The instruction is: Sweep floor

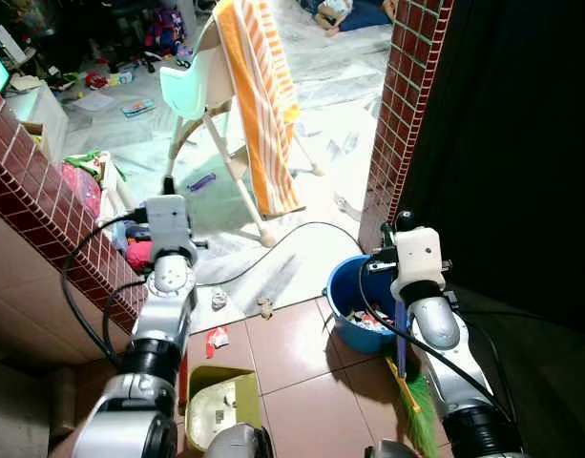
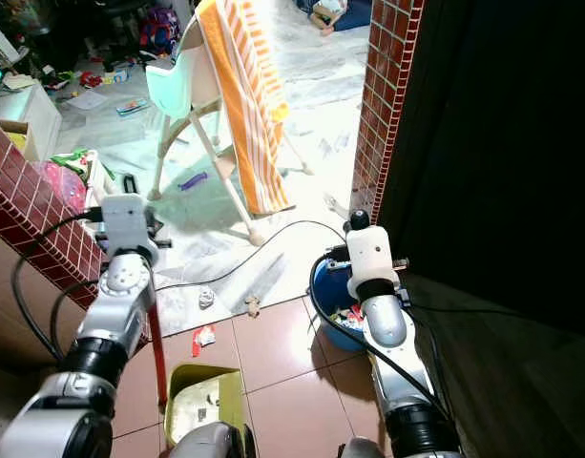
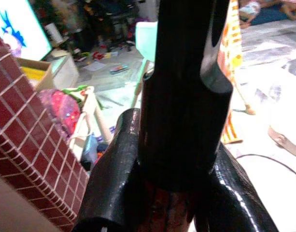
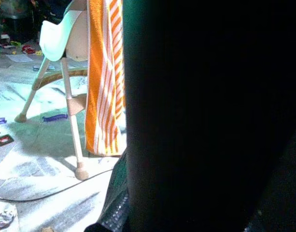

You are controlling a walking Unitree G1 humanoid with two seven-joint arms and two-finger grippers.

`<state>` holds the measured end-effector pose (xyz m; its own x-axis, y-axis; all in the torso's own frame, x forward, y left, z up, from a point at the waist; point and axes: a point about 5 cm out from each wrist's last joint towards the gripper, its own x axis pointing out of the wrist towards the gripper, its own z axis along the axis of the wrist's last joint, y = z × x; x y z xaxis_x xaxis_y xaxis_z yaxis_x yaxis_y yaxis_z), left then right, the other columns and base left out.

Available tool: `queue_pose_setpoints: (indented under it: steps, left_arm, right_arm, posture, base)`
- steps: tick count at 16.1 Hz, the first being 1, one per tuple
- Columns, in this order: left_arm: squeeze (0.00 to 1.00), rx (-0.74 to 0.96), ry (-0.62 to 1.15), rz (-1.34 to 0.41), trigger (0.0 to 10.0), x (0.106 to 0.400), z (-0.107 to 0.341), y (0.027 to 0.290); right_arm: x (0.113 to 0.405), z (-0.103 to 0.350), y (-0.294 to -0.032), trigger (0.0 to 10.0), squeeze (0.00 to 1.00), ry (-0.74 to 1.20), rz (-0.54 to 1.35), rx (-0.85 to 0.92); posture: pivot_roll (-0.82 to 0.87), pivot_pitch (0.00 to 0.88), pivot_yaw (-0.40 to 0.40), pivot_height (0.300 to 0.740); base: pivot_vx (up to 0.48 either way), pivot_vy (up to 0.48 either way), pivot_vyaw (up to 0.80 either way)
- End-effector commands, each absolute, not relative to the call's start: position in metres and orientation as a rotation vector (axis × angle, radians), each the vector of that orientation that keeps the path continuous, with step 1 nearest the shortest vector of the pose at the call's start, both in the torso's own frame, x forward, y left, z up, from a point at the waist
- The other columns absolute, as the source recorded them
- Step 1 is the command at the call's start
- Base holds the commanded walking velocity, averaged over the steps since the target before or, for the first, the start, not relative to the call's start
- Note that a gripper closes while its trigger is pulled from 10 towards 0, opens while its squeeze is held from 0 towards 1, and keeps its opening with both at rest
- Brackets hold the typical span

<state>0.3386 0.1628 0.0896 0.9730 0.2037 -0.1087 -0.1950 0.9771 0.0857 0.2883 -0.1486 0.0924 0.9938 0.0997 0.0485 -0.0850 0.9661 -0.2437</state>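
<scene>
My left gripper (image 1: 167, 191) is raised by the low brick wall, shut on the top of a long-handled dustpan. Its red handle (image 2: 156, 336) runs down to the yellow-green pan (image 1: 220, 405) on the brown tiles by my feet. In the left wrist view, black fingers (image 3: 114, 169) wrap the dark pole (image 3: 186, 72). My right gripper (image 1: 404, 224) is shut on a broom's blue handle (image 1: 400, 334), with green and orange bristles (image 1: 421, 412) on the floor beside me. Litter lies ahead: crumpled paper (image 1: 219, 299), a brown scrap (image 1: 264, 306) and a red-white wrapper (image 1: 218, 336).
A blue bucket (image 1: 354, 298) with rubbish stands at the foot of the brick pillar (image 1: 407, 105), right by the broom. A high chair draped with an orange striped towel (image 1: 259, 95) stands ahead. A black cable (image 1: 292, 237) crosses the pale floor. The low brick wall (image 1: 44, 200) borders my left.
</scene>
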Motion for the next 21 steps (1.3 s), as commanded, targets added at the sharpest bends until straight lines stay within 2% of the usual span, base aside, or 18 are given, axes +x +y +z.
queue_pose_setpoints:
  steps: [1,2,4,5,7,11,14,16,19,21]
  left_arm:
    - [0.00,-0.012,0.141,0.220,10.0,0.335,0.084,0.158]
    - [0.00,-0.011,0.135,0.228,10.0,0.335,0.084,0.159]
    - [0.00,0.053,0.003,0.359,10.0,0.332,0.098,0.172]
    - [0.00,0.085,-0.044,0.370,10.0,0.332,0.105,0.175]
    - [0.00,0.232,-0.241,0.402,10.0,0.339,0.141,0.183]
    - [0.00,0.251,-0.382,0.359,10.0,0.347,0.175,0.171]
    - [0.00,0.191,-0.360,0.321,10.0,0.348,0.171,0.155]
    - [0.00,0.252,-0.393,0.299,10.0,0.347,0.176,0.142]
    - [0.00,0.246,-0.378,0.276,10.0,0.346,0.180,0.128]
    - [0.00,0.210,-0.310,0.261,10.0,0.343,0.166,0.123]
  right_arm:
    - [0.292,0.097,-0.143,10.0,0.00,-0.079,0.112,-0.227]
    - [0.293,0.097,-0.142,10.0,0.00,-0.079,0.114,-0.226]
    - [0.295,0.097,-0.141,10.0,0.00,-0.079,0.116,-0.222]
    - [0.295,0.098,-0.140,10.0,0.00,-0.080,0.118,-0.221]
    - [0.296,0.100,-0.137,10.0,0.00,-0.086,0.128,-0.217]
    - [0.299,0.102,-0.135,10.0,0.00,-0.093,0.137,-0.216]
    - [0.300,0.102,-0.133,10.0,0.00,-0.092,0.143,-0.213]
    - [0.303,0.107,-0.135,10.0,0.00,-0.104,0.146,-0.229]
    - [0.312,0.124,-0.140,10.0,0.00,-0.140,0.133,-0.213]
    - [0.315,0.131,-0.136,10.0,0.00,-0.153,0.143,-0.202]
  posture:
    - [-0.11,0.013,0.060,0.740]
    - [-0.10,0.016,0.056,0.740]
    - [-0.10,0.021,0.048,0.740]
    - [-0.10,0.021,0.046,0.740]
    - [-0.09,0.027,0.033,0.740]
    - [-0.08,0.035,0.028,0.740]
    - [-0.08,0.045,0.030,0.740]
    - [-0.07,0.072,0.037,0.740]
    - [-0.02,0.103,0.042,0.740]
    - [-0.05,0.122,0.020,0.740]
  base:
    - [0.000,0.000,0.00]
    - [0.000,0.000,0.00]
    - [0.000,0.000,0.00]
    - [0.000,0.000,0.00]
    - [0.000,0.000,0.00]
    - [0.000,0.000,0.00]
    - [0.000,0.000,0.00]
    - [0.000,0.000,0.00]
    - [0.000,0.000,0.80]
    - [0.000,0.000,0.62]
